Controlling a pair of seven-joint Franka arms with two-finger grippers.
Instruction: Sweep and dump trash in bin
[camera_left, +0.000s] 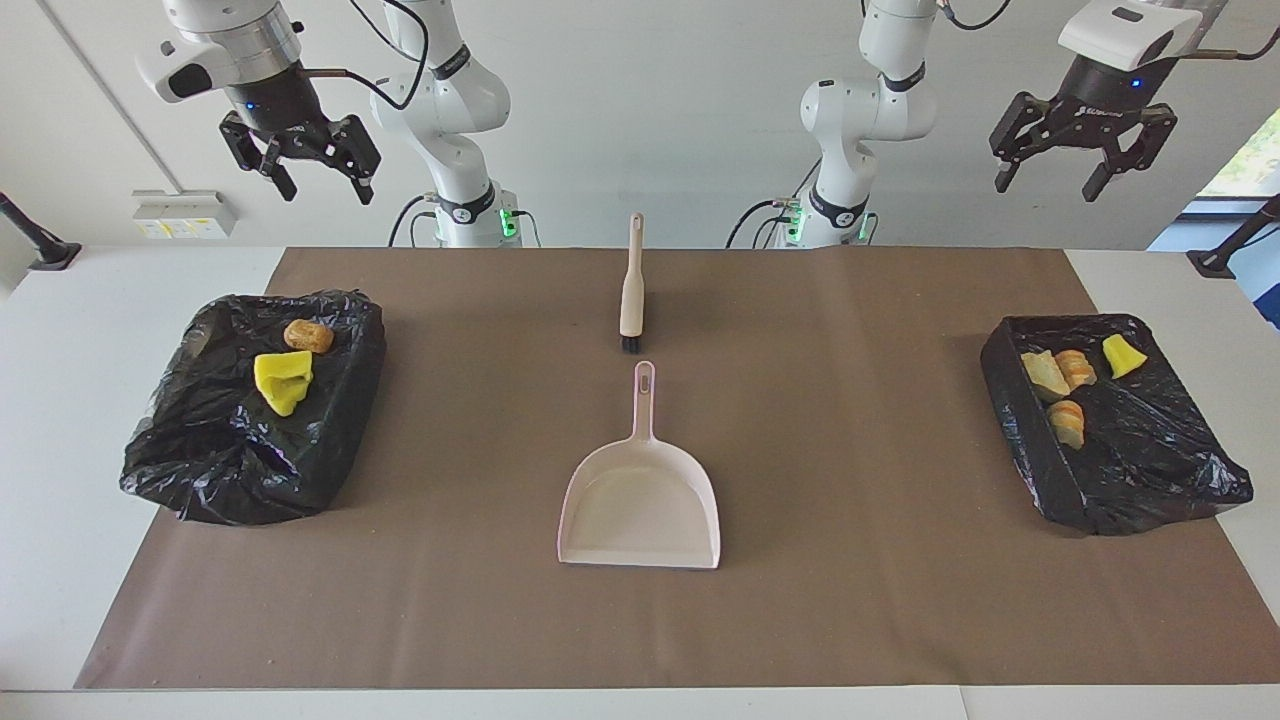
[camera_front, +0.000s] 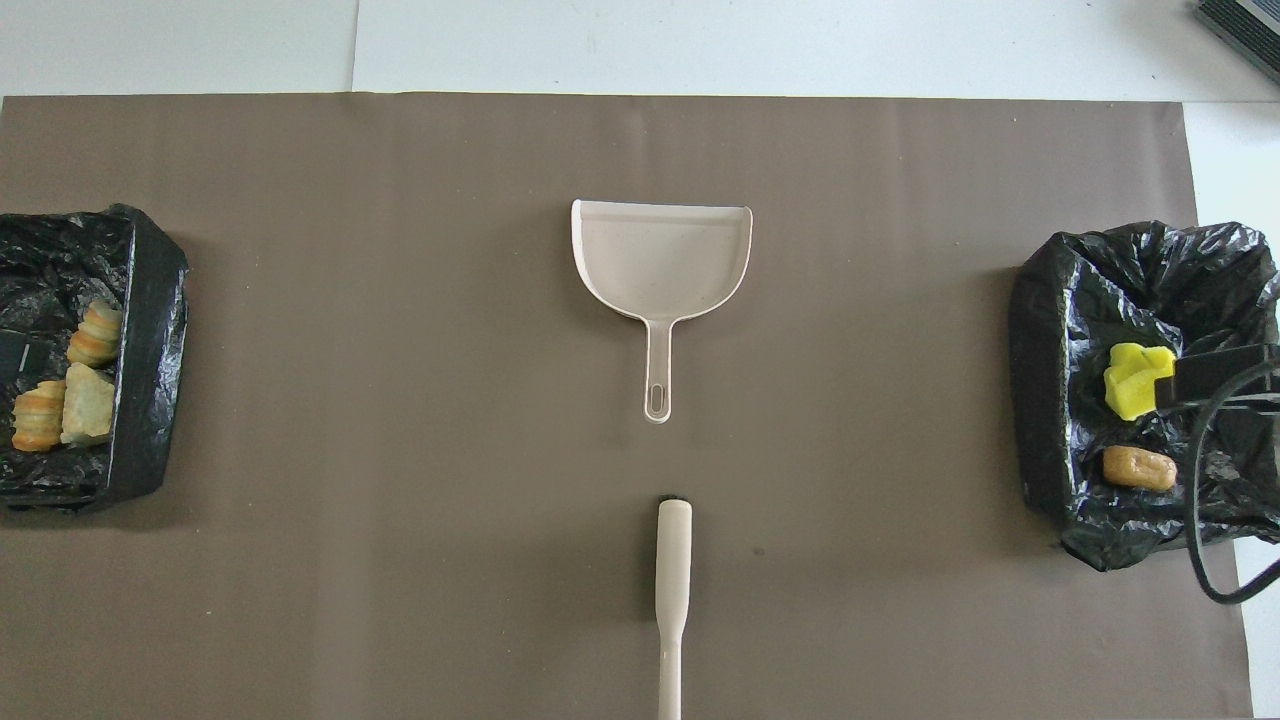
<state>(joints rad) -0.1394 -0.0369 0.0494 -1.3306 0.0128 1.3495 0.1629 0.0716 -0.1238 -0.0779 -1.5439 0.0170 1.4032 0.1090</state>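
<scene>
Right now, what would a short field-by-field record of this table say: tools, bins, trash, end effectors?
dustpan: pale pink dustpan lies mid-mat, pan empty, handle toward the robots
brush: brush lies nearer to the robots than the dustpan, apart from it
bins: two black-lined bins, one at the right arm's end, one at the left arm's end
trash: six pieces visible, all in bins: two at the right arm's end, four at the left arm's
left end effector: raised, open, empty
right end effector: raised, open, empty
</scene>
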